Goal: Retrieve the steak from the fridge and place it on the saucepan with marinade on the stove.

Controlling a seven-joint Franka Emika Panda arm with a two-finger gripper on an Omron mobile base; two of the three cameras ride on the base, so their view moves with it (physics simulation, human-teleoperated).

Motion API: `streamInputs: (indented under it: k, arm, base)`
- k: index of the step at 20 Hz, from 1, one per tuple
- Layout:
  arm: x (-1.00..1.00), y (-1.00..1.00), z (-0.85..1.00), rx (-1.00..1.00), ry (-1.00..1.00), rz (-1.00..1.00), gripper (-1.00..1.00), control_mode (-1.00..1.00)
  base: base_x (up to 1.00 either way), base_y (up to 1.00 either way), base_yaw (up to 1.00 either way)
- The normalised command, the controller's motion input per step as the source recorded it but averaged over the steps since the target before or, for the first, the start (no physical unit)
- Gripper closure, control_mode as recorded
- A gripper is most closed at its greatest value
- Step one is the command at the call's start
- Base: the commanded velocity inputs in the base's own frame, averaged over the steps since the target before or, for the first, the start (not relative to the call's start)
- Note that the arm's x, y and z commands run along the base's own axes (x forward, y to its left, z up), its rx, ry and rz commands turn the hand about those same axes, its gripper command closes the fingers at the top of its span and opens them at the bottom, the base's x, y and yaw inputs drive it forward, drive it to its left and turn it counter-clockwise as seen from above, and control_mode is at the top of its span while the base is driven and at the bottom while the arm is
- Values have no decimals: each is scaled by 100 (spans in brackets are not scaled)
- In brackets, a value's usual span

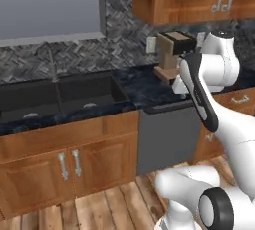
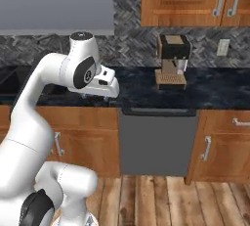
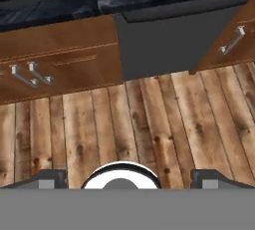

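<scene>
A dark marbled worktop (image 2: 215, 90) is running above wooden cabinets (image 1: 69, 157) and a grey dishwasher (image 2: 156, 142), carrying a black sink (image 1: 60, 97) and a coffee machine (image 2: 172, 61). The gripper (image 3: 127, 178) is hanging wide and empty, facing the plank floor (image 3: 149, 124). I cannot tell where the steak is.

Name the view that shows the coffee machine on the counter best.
The right base view: the coffee machine stands whole and unobstructed on the dark counter. In the left base view the arm covers part of it. The hand view faces the floor and cabinet fronts instead.
</scene>
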Motion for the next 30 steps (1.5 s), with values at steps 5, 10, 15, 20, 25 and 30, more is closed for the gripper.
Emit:
streamInputs:
  k: [5,10,15,20,25,30]
  arm:
    - [0,0,0,0,0,0,-100,100]
    - [0,0,0,0,0,0,-100,100]
    - [0,0,0,0,0,0,-100,100]
    - [0,0,0,0,0,0,-100,100]
    - [0,0,0,0,0,0,-100,100]
    - [0,0,0,0,0,0,-100,100]
  base:
    - [-3,0,100]
    - [-2,0,100]
    - [0,0,100]
    - [0,0,97]
    - [0,0,92]
    - [57,2,40]
